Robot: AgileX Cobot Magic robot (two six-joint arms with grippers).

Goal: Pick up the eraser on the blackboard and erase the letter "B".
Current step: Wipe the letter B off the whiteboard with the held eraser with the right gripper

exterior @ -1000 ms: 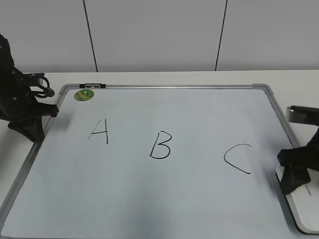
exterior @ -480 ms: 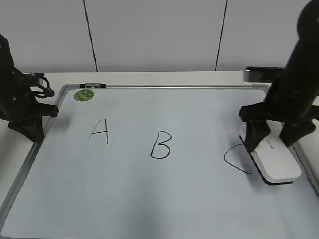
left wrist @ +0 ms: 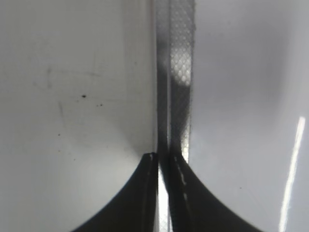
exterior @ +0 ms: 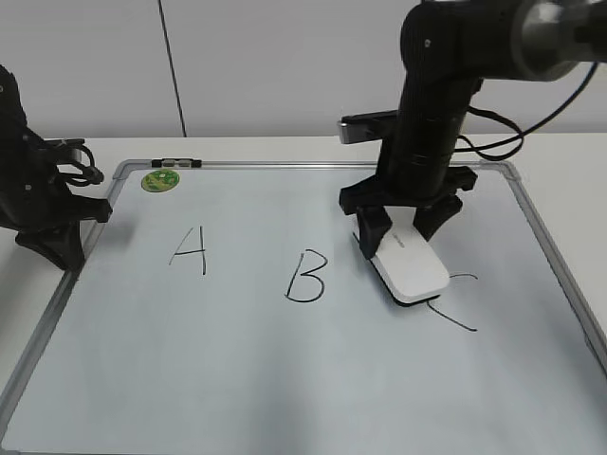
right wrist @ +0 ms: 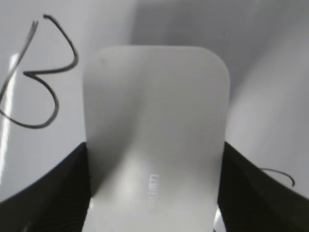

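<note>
The blackboard is a white board with a grey frame lying flat on the table. The letter "B" is written at its middle in black marker; it also shows in the right wrist view. My right gripper is shut on the eraser, a white rounded block with a dark underside, held between "B" and "C", covering the top of the "C". In the right wrist view the eraser sits between the jaws. My left gripper is shut and empty at the board's left frame.
The letter "A" is at the left. A round green magnet sits at the board's top left corner. The left arm stands by the left edge. A white wall rises behind the table.
My right arm has carried the eraser leftward from the board's right edge, over the "C", to just right of "B". The left arm has not moved.
</note>
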